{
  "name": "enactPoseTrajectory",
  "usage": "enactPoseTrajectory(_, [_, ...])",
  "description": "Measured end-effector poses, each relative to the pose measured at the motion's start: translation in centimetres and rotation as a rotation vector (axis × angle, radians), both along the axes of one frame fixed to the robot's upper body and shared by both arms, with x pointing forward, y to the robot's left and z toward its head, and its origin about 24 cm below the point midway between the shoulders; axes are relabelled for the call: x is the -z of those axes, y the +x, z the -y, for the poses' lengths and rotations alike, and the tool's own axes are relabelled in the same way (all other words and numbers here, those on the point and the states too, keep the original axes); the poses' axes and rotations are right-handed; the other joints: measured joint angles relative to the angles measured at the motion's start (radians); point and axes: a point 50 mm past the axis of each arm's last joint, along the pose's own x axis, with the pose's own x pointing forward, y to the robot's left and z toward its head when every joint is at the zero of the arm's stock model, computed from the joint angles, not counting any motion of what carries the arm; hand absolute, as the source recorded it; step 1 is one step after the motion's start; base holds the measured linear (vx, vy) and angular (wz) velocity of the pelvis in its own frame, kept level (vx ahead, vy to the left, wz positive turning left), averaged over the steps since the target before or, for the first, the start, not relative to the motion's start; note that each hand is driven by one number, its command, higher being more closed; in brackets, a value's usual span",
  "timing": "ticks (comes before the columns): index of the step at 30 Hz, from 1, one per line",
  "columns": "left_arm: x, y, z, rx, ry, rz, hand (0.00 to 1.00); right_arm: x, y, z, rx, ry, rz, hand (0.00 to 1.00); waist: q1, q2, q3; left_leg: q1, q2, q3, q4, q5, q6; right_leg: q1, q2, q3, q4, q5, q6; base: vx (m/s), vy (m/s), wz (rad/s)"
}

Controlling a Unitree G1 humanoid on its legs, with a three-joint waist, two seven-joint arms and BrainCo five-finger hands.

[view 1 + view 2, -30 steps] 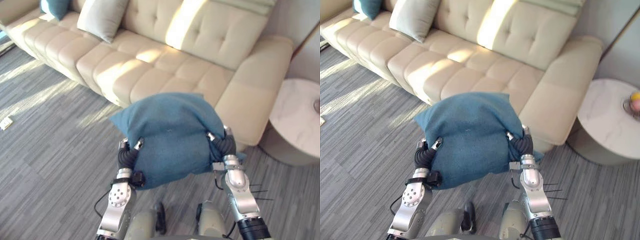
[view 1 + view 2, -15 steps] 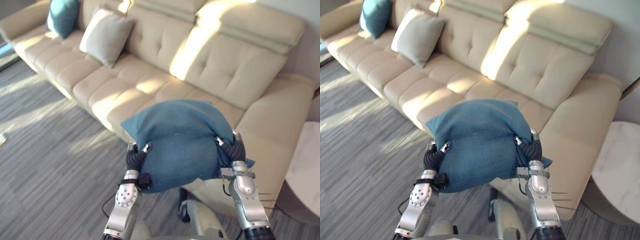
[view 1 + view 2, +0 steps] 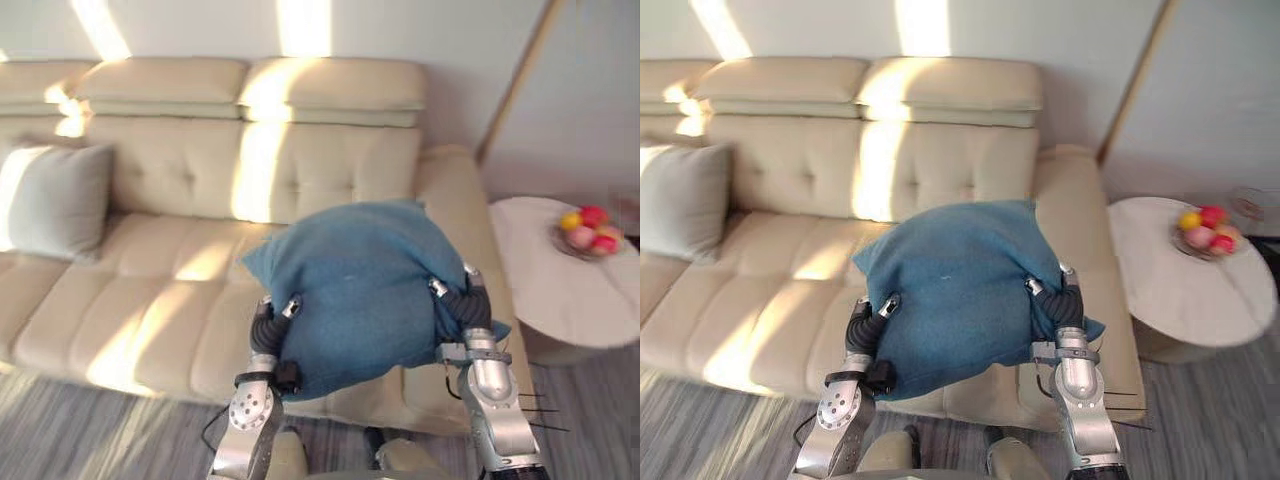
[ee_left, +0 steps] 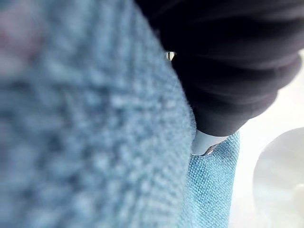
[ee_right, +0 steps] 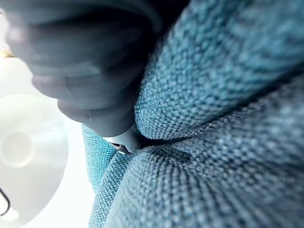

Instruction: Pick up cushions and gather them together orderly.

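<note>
A blue cushion [image 3: 360, 290] hangs in the air in front of the beige sofa [image 3: 190, 300], held between my two hands. My left hand [image 3: 266, 330] grips its lower left side, thumb on the front face. My right hand [image 3: 462, 305] grips its right side the same way. The fingers of both lie behind the cloth. Up close, the blue weave [image 4: 71, 118] presses against the left hand's dark cover [image 4: 228, 61]. The cloth [image 5: 213, 142] creases beside the right hand's cover [image 5: 85, 71]. A grey cushion [image 3: 50, 200] leans on the sofa's back at the far left.
A round white side table [image 3: 560, 300] stands right of the sofa's armrest [image 3: 455, 200], with a bowl of fruit [image 3: 585, 232] on it. Grey striped floor [image 3: 1200, 400] runs along the sofa's front.
The camera has swung round, so the sofa now faces me squarely and nearer. The blue cushion stays held between both hands the same way.
</note>
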Motion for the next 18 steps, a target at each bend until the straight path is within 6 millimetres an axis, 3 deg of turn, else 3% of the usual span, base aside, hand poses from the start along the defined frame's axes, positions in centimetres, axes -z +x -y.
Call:
enactPoseTrajectory(2, [0.4, -0.3, -1.0, -0.036, 0.013, -0.02, 1.0, 0.8, 0.7, -0.9, -0.034, 0.015, -0.034, 1.0, -0.006, 0.001, 0.0, 0.036, -0.006, 0.063, -0.011, -0.002, 0.005, -0.022, -0.052, -0.182, 0.026, 0.01, -0.016, 0.04, 0.099, -0.81])
enactPoseTrajectory(3, [0.5, -0.3, -1.0, -0.038, 0.015, -0.023, 1.0, 1.0, 0.7, -1.1, -0.035, 0.021, -0.043, 1.0, -0.009, 0.002, 0.0, 0.043, -0.01, 0.065, -0.019, -0.002, 0.006, -0.024, -0.057, -0.204, 0.029, 0.012, -0.022, 0.06, 0.034, -0.33])
enactPoseTrajectory(7, [0.4, -0.3, -0.9, -0.028, 0.039, -0.019, 1.0, 1.3, 0.6, -0.8, -0.035, 0.007, -0.057, 1.0, -0.013, 0.004, -0.001, 0.045, -0.011, 0.039, -0.039, -0.002, 0.007, -0.002, -0.056, -0.242, -0.02, 0.03, -0.042, 0.05, 0.0, 0.05])
enactPoseTrajectory(9, [0.3, -0.1, -0.7, -0.021, 0.054, -0.009, 1.0, 1.3, 0.6, -0.7, -0.034, 0.0, -0.056, 1.0, -0.03, 0.004, -0.002, 0.014, -0.01, -0.003, -0.022, -0.001, 0.006, 0.006, -0.057, -0.28, -0.042, 0.034, -0.044, 0.01, -0.024, 0.51])
enactPoseTrajectory(14, [0.5, 0.5, -0.7, -0.015, 0.075, -0.019, 1.0, 1.7, 0.6, -0.5, -0.03, -0.007, -0.073, 1.0, -0.006, 0.013, -0.002, -0.024, -0.012, -0.053, -0.001, 0.014, 0.003, 0.026, -0.066, -0.31, -0.099, 0.065, -0.039, -0.02, 0.008, 0.25])
enactPoseTrajectory(18, [0.4, 1.3, -1.2, -0.038, 0.108, -0.012, 1.0, 2.0, 2.0, -1.1, -0.033, -0.051, -0.085, 1.0, -0.001, 0.013, -0.001, -0.027, -0.05, -0.061, -0.105, 0.079, 0.015, 0.028, -0.089, -0.317, -0.202, 0.134, -0.035, -0.07, 0.024, 0.12])
